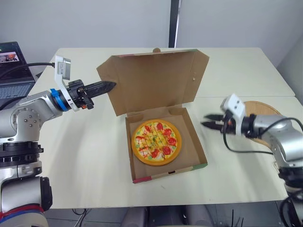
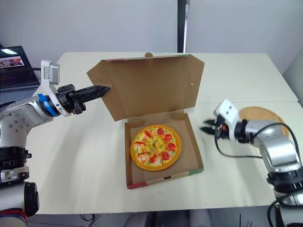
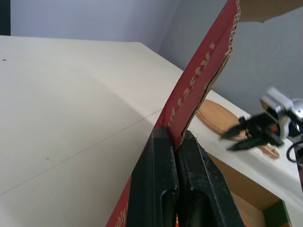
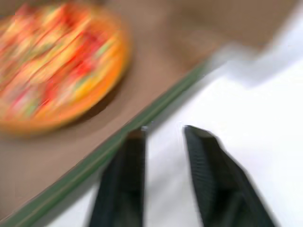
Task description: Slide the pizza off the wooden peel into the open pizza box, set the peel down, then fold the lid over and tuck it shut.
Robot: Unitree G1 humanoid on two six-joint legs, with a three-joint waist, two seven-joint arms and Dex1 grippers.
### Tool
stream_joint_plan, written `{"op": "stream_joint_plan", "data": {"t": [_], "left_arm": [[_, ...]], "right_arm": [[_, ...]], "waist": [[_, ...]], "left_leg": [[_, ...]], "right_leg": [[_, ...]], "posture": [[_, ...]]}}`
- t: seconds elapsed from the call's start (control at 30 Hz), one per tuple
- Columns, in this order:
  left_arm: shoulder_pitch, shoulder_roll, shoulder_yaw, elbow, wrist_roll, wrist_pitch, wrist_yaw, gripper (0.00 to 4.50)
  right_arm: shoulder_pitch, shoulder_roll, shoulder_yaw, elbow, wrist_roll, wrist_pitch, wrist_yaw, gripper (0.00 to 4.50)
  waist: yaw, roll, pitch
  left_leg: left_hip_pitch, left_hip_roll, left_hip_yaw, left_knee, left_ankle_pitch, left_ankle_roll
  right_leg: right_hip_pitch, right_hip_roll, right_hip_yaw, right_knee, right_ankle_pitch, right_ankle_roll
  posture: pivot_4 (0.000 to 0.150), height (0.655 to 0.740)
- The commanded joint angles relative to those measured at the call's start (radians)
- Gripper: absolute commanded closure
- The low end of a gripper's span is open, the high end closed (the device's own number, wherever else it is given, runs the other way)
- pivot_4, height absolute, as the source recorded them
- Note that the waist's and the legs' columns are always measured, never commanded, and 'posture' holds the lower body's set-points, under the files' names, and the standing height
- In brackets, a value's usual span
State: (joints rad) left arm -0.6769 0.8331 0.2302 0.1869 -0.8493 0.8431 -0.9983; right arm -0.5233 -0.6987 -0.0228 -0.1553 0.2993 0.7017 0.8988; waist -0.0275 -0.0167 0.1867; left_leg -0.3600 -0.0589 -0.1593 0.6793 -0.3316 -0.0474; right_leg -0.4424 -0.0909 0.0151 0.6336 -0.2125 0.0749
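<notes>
Pizza (image 1: 156, 142) lying flat inside box (image 1: 196, 156), centred on base. Peel (image 1: 259, 108) on table (image 1: 85, 156), well to right of box, empty. Lid (image 1: 156, 80) upright off box's back edge. Left gripper (image 1: 111, 86) pinched tight on lid's left edge, cardboard between fingers. Right gripper (image 1: 204, 121) slightly open, empty, just beside box's right wall. Lid looks light, thin corrugated: stiff across panel, easily creased at edge, side flaps floppy. Best pushed over near top edge, both sides.

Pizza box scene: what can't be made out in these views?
Peel: near part hidden behind right arm, eye views.
Pizza: toppings blurred, right wrist view.
Laptop: cut by left edge, eye views.
Lid print: partly covered by left fingers, left wrist view.
</notes>
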Motion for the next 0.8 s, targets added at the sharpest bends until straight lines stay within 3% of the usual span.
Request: {"op": "stream_joint_plan", "data": {"t": [0.03, 0.07, 0.47, 0.57, 0.73, 0.8], "left_arm": [[-0.012, -0.004, 0.018, -0.037, 0.004, -0.007, -0.017, 4.5], [-0.014, -0.006, 0.017, -0.042, 0.005, -0.004, -0.013, 4.5], [-0.029, -0.016, 0.02, -0.059, 0.008, 0.014, 0.004, 4.5], [-0.029, -0.015, 0.019, -0.048, 0.016, 0.007, -0.001, 4.5], [-0.028, -0.016, 0.02, -0.035, 0.03, -0.005, -0.006, 4.5], [-0.032, -0.022, 0.018, -0.028, 0.037, -0.011, -0.005, 4.5]], "right_arm": [[-0.098, 0.042, -0.05, 0.061, 0.015, -0.035, -0.069, 1.78], [-0.129, 0.059, -0.052, 0.081, 0.022, -0.029, -0.077, 1.47], [-0.273, 0.175, -0.026, 0.198, 0.059, -0.021, -0.107, 1.47], [-0.272, 0.179, -0.021, 0.203, 0.055, -0.034, -0.107, 2.12], [-0.269, 0.178, -0.023, 0.195, 0.055, -0.038, -0.11, 3.95], [-0.265, 0.177, -0.024, 0.189, 0.056, -0.035, -0.114, 4.47]], "waist": [[-0.001, 0.0, 0.0], [0.0, 0.0, 0.0], [-0.001, 0.0, 0.0], [-0.002, 0.0, 0.0], [-0.003, 0.0, 0.0], [-0.003, 0.0, 0.0]], "left_leg": [[0.0, 0.0, 0.0, 0.0, 0.0, 0.0], [0.0, 0.0, 0.0, 0.0, 0.0, 0.0], [-0.001, -0.001, -0.001, 0.0, 0.0, 0.0], [-0.001, -0.001, 0.0, 0.0, 0.0, 0.0], [-0.002, -0.001, 0.001, 0.001, 0.001, -0.001], [-0.002, -0.001, 0.001, 0.001, 0.001, -0.001]], "right_leg": [[0.0, 0.0, 0.0, 0.0, 0.0, 0.0], [0.0, 0.0, 0.0, 0.0, 0.0, 0.0], [-0.002, 0.0, 0.0, 0.002, 0.0, 0.0], [-0.003, 0.0, 0.001, 0.004, 0.0, 0.0], [-0.005, 0.0, 0.001, 0.008, 0.0, 0.0], [-0.006, 0.0, 0.001, 0.009, 0.0, 0.0]], "posture": [[0.15, 0.74], [0.15, 0.74], [0.15, 0.74], [0.15, 0.74], [0.15, 0.74], [0.15, 0.74]]}}
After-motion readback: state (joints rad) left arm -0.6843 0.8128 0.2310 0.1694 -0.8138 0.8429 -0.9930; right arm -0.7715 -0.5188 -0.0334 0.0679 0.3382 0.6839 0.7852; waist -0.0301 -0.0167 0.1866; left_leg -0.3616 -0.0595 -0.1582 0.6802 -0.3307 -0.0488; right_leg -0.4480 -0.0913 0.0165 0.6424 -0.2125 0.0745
